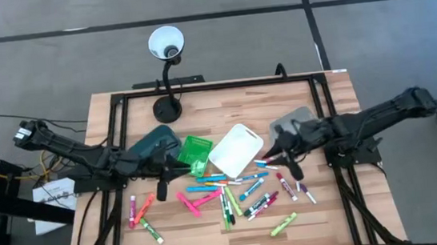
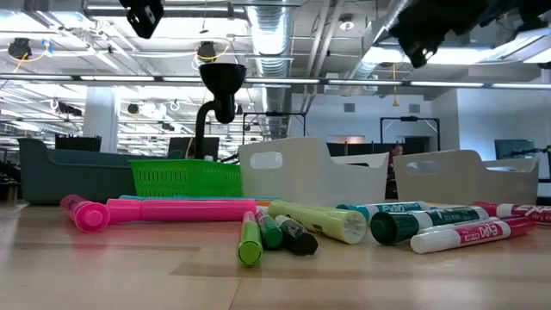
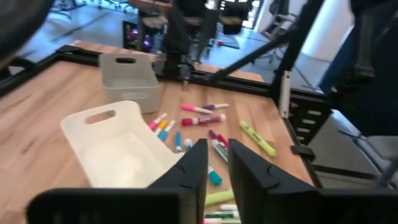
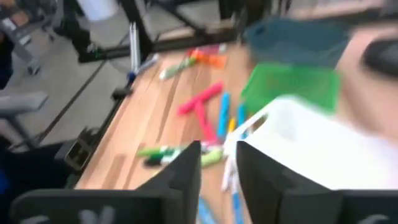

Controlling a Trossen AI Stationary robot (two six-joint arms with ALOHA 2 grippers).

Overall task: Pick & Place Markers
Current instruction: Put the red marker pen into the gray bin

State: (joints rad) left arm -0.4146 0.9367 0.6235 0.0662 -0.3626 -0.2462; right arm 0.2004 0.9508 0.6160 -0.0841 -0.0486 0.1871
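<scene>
Right wrist view blurred; markers [image 4: 200, 109] smeared, caps indistinct

markers [image 2: 284, 226] on wooden table [image 2: 129, 275], green bin [image 2: 185, 179] and white bins [image 2: 310, 172] behind

Markers [image 1: 225, 196] lie scattered flat across the near half of the wooden table, all capped: pink, green, blue, red and orange. Most cluster just in front of the white bin; a few lie apart toward the left front and near edge.
</scene>
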